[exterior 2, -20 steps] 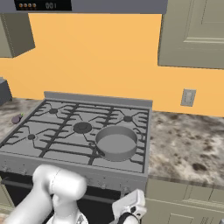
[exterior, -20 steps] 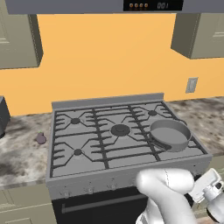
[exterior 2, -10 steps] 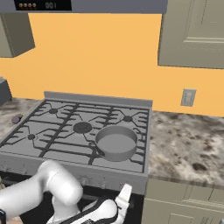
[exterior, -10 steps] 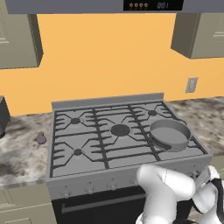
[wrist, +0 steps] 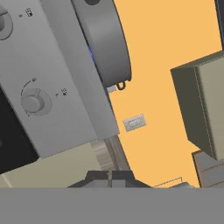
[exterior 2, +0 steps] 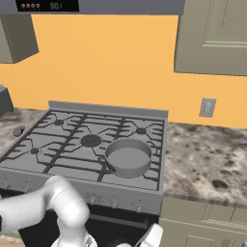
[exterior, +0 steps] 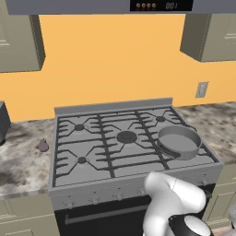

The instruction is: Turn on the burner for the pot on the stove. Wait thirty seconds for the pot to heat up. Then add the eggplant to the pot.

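The pot point(exterior: 179, 140) point(exterior 2: 128, 157) sits on the front right grate of the stove point(exterior: 106, 108) point(exterior 2: 106, 108). It covers its burner. In the rolled hand view the pot point(wrist: 105, 39) stands above the stove's front panel point(wrist: 65, 87), and a bit of blue shows under its bottom. The eggplant point(exterior: 43, 145) point(exterior 2: 18, 130) lies on the counter left of the stove. My gripper point(wrist: 111, 178) hangs low in front of the stove's right end, shut and holding nothing. A round knob point(wrist: 35, 101) is well apart from the fingertips.
A second knob point(wrist: 2, 22) shows on the panel. A wall outlet point(exterior: 201, 89) point(exterior 2: 207, 107) point(wrist: 134, 123) is right of the stove, above a speckled counter point(exterior 2: 202, 159). Upper cabinets point(exterior 2: 212, 36) hang at both sides. A dark appliance point(exterior: 2, 122) stands far left.
The arm has swung lower in front of the stove and the hand has dropped toward the bottom of both base views. The jaws have closed. Pot and eggplant have not moved.
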### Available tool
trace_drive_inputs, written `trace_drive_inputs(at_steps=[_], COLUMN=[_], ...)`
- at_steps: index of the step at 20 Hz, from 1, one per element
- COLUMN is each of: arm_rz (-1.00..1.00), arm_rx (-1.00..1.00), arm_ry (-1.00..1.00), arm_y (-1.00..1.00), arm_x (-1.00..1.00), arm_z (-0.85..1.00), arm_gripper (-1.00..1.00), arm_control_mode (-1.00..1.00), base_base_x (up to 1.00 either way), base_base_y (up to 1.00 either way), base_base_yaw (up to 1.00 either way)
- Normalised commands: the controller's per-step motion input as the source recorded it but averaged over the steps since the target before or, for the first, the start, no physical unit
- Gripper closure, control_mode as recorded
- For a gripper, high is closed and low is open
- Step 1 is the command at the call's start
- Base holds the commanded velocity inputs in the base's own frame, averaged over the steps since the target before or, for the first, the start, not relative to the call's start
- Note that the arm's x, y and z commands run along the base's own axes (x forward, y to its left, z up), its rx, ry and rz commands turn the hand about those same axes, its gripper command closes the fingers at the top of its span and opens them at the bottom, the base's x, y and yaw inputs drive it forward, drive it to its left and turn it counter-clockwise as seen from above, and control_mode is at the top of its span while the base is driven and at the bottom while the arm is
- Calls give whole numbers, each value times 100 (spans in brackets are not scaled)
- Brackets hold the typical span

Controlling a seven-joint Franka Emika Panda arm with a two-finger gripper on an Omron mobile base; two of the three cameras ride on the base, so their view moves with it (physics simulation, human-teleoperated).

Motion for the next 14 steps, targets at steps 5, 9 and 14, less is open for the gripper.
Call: trace_drive_inputs(at_steps=[5, 9, 14], arm_rz=[0, 0, 0], arm_rx=[0, 0, 0], arm_ry=[-1, 0, 0], arm_y=[-2, 0, 0], arm_x=[-8, 1, 5], arm_z=[6, 0, 0], arm_gripper=[100, 100, 100], arm_control_mode=[-100, -100, -100], base_base_x=[0, 0, 0], base_base_y=[0, 0, 0], base_base_yaw=[0, 0, 0])
